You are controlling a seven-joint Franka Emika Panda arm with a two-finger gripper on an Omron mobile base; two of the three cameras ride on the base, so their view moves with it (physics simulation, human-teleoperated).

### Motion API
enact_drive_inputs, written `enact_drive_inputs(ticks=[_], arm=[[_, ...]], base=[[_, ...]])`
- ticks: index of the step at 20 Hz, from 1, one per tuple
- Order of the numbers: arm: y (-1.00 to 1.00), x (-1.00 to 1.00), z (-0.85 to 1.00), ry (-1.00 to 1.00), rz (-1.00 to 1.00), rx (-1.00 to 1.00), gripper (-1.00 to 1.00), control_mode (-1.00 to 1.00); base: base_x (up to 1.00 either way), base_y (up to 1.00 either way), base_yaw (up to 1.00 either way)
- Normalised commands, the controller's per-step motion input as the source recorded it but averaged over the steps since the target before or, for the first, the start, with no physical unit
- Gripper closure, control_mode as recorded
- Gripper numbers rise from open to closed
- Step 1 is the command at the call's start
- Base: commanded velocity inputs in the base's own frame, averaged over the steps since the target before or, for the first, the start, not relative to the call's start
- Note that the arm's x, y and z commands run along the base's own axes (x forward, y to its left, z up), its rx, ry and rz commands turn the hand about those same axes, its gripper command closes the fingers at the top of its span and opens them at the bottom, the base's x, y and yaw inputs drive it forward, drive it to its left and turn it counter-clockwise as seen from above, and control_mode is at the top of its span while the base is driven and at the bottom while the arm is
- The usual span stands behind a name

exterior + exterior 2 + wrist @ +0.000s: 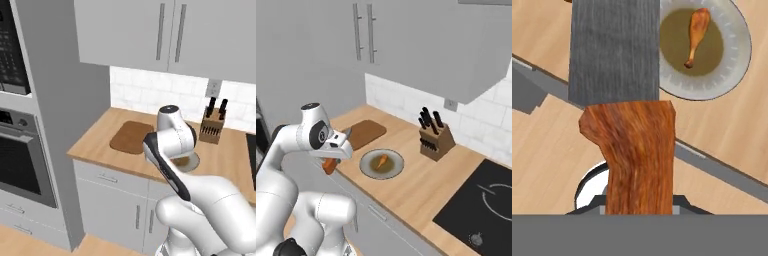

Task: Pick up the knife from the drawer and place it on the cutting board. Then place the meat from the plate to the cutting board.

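One long wooden counter ran under grey cabinets, and the gripper, jaws clamped tight on the knife, hung at the counter's front edge, cutting board at 12 o'clock, plate with meat at 3.

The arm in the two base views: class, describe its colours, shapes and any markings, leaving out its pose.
The robot arm is glossy white, built of rounded, bulbous segments. Dark grey-black bands and caps mark its joints; one round dark disc with a small pale mark sits on the wrist housing. No cables or lettering are visible.
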Motion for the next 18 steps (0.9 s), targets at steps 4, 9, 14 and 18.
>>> enact_drive_inputs(ticks=[4, 9, 14, 18], arm=[[0.00, 0.00, 0.00, 0.00, 0.00, 0.00, 1.00, 1.00], [0.00, 0.00, 0.00, 0.00, 0.00, 0.00, 1.00, 1.00], [0.00, 0.00, 0.00, 0.00, 0.00, 0.00, 1.00, 1.00], [0.00, 0.00, 0.00, 0.00, 0.00, 0.00, 1.00, 1.00]], base=[[0.59, 0.61, -0.39], [0.41, 0.07, -0.44], [0.20, 0.00, -0.45], [0.23, 0.26, -0.40]])
